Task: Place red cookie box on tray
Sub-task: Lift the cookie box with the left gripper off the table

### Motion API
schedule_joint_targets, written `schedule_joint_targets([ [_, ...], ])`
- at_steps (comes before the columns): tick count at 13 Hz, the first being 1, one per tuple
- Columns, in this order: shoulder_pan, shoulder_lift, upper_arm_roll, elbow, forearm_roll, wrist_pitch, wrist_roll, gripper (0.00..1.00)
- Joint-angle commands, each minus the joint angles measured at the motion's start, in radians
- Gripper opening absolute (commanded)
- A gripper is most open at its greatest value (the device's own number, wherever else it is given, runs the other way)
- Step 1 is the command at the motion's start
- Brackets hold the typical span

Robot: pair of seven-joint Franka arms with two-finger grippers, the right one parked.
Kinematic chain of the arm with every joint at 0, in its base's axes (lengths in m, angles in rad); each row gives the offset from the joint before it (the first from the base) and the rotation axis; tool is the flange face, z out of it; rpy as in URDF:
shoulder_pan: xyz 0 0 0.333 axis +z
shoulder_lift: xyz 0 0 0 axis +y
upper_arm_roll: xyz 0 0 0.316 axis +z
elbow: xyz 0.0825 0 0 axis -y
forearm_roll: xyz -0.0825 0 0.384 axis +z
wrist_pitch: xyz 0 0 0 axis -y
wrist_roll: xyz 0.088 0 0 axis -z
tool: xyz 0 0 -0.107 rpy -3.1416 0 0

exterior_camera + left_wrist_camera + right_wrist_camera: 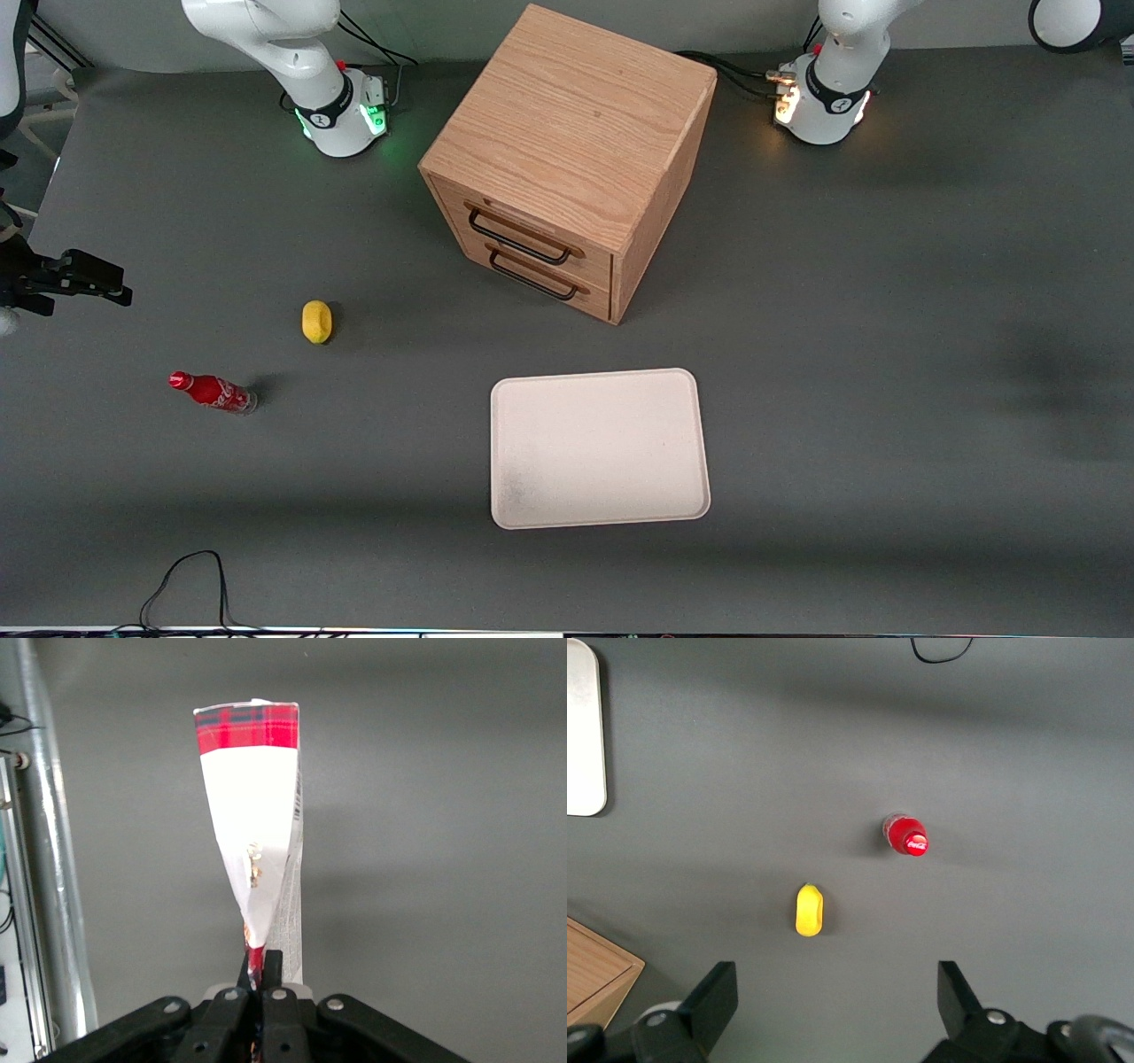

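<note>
Your gripper [262, 979] is clamped on one end of the box [252, 824], fingers pressed close together on its thin edge, and the box hangs away from the wrist camera over bare grey table [425, 815]. Its pale face shows, with a red plaid band at the free end. In the front view the tray [599, 447] lies bare, nearer the camera than the cabinet [567, 151]; neither gripper nor box appears there, so you are holding it somewhere out of frame, toward the working arm's end. The likely trouble: the grip is at the very tip of a long flat box, so it may swing or slip as you travel, and a tilted box could catch the tray's rim or land partly off it. How high the box hangs, and how it lines up with the tray, cannot be judged. A bottle [213, 391] and a small yellow object [316, 321] sit toward the parked arm's end, well apart from the tray.
</note>
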Motion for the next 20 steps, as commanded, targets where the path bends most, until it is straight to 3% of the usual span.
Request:
schedule_joint_targets([
  [1,-0.014,-0.034,0.001,-0.020,0.017,-0.016,-0.041,0.00],
  [4,-0.045,-0.038,-0.013,-0.024,0.015,-0.059,-0.043,0.00],
  [6,-0.158,-0.063,-0.005,-0.042,0.026,-0.119,-0.068,0.00],
  [13,-0.493,-0.210,-0.011,-0.199,0.021,-0.165,-0.608,0.00],
  [20,-0.804,-0.189,-0.011,-0.196,0.012,-0.094,-1.067,0.00],
])
